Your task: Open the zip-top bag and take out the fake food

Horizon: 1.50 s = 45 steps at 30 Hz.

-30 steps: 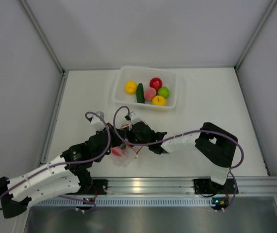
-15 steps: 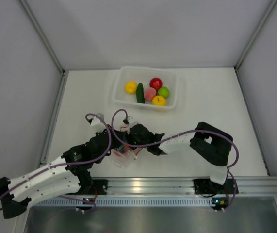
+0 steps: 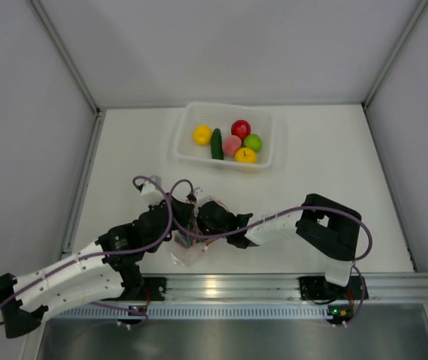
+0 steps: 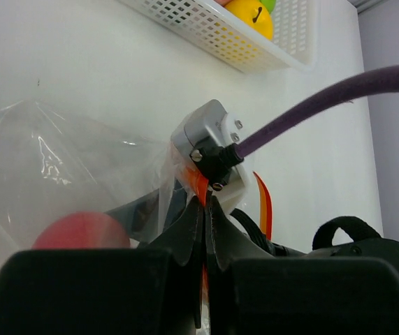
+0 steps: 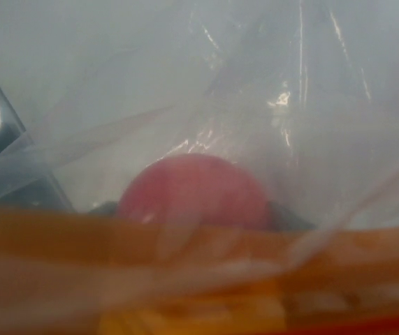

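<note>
The zip-top bag (image 3: 187,251) lies near the front edge between my two grippers. My left gripper (image 4: 205,202) is shut on its orange-red zip strip (image 4: 198,183). My right gripper (image 3: 199,223) reaches into the bag's mouth. In the right wrist view the strip (image 5: 185,279) crosses in front and hides most of the fingers. Their dark tips (image 5: 290,213) show on either side of a red round fruit (image 5: 192,192) inside the bag, jaws apart. The same fruit (image 4: 80,230) shows through the plastic in the left wrist view.
A translucent white basket (image 3: 266,135) stands at the back and holds a yellow fruit (image 3: 202,135), a cucumber (image 3: 216,143), a red fruit (image 3: 240,129), a pink one (image 3: 232,145), a green one (image 3: 252,142) and another yellow one (image 3: 246,155). Walls stand left and right.
My right gripper has moved down and toward the front, deeper into the bag. The bag has shifted slightly toward the front edge. My left gripper has kept its hold.
</note>
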### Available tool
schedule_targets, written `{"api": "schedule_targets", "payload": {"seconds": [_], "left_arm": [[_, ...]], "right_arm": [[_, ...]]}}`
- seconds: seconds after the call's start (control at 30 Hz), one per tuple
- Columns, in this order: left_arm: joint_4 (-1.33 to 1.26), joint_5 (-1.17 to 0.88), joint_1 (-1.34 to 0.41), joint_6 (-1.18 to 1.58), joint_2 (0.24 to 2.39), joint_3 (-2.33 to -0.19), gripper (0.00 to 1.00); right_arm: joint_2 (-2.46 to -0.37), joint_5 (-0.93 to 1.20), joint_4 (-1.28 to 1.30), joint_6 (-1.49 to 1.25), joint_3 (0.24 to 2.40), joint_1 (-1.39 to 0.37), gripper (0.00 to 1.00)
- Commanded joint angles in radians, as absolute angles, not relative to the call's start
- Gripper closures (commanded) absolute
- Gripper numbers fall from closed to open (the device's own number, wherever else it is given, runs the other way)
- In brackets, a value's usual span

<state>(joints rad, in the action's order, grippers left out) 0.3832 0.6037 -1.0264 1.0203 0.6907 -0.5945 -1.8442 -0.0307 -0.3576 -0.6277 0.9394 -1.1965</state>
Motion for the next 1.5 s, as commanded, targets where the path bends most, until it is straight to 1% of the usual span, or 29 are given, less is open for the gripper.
{"api": "schedule_targets", "payload": {"seconds": [0.0,0.2,0.33,0.5,0.73,1.0,1.23,1.47], "left_arm": [[0.316,0.615,-1.025,1.022,0.693,-0.584,1.0],[0.316,0.623,-1.023,1.035,0.704,-0.571,1.0],[0.316,0.626,-1.023,1.037,0.701,-0.568,1.0],[0.318,0.624,-1.023,1.034,0.687,-0.561,1.0],[0.314,0.611,-1.023,1.035,0.693,-0.557,1.0],[0.314,0.607,-1.022,1.031,0.687,-0.56,1.0],[0.311,0.588,-1.023,1.037,0.749,-0.581,1.0],[0.301,0.562,-1.023,1.04,0.801,-0.603,1.0]], "right_arm": [[-1.749,-0.089,-0.295,-0.575,0.905,-1.244,0.38],[-1.671,-0.205,-0.25,-0.615,0.867,-1.243,0.42],[-1.663,-0.291,-0.148,-0.64,0.885,-1.238,0.43],[-1.649,-0.348,-0.101,-0.67,0.887,-1.207,0.45],[-1.608,-0.457,-0.003,-0.64,0.934,-1.177,0.47],[-1.508,-0.463,-0.003,-0.614,0.911,-1.131,0.5],[-1.418,-0.425,-0.046,-0.583,0.902,-1.132,0.52],[-1.336,-0.448,-0.115,-0.592,0.887,-1.131,0.55]]}}
